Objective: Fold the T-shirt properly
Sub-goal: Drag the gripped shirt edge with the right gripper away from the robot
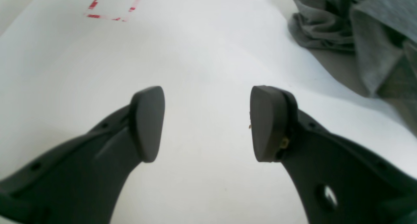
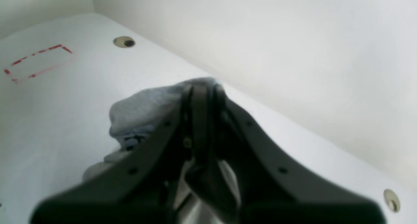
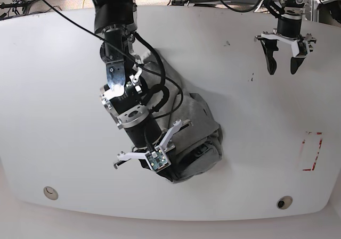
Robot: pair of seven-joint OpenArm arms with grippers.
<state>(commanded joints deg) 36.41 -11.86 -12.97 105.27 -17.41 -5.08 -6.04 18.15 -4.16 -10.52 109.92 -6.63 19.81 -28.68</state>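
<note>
Currently the T-shirt (image 3: pixel 186 138) sits bunched in a crumpled heap near the middle of the white counter (image 3: pixel 53 90), nowhere near flat. Right tool (image 2: pixel 200 87) is clenched on a fold of the grey fabric, cloth visible bulging around its tips in the right wrist view; in the base view it reaches down over the heap's near edge. Left tool (image 3: pixel 283 67) hangs released and empty over bare counter at the far side, well apart from the shirt; left wrist view shows its pads (image 1: pixel 148 123) spread with only white surface between, shirt edge off at upper right. Red dashed rectangle (image 3: pixel 310 151) marked on counter, nothing on it.

Risks, as a judgement: right tool likely pinches several layers at once, so lifting could drag the whole clump instead of opening it out. One-point pull may twist the shirt further. Cables (image 3: pixel 160 84) draped on the right arm lie close to the cloth and could snag
</note>
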